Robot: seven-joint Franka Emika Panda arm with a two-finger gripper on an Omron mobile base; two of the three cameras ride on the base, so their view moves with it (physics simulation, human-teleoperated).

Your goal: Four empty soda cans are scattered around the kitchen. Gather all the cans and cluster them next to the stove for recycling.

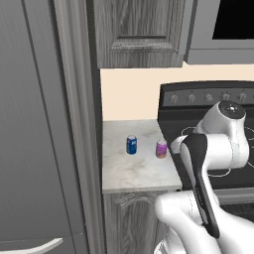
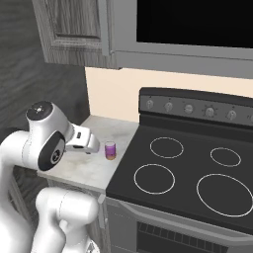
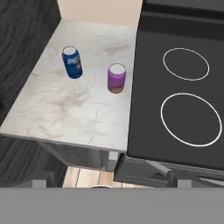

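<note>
The purple can looks light and slippery; grab its middle. The gripper's opening cannot be told.

You have two soda cans: one blue can, one purple can; and one stove.
</note>
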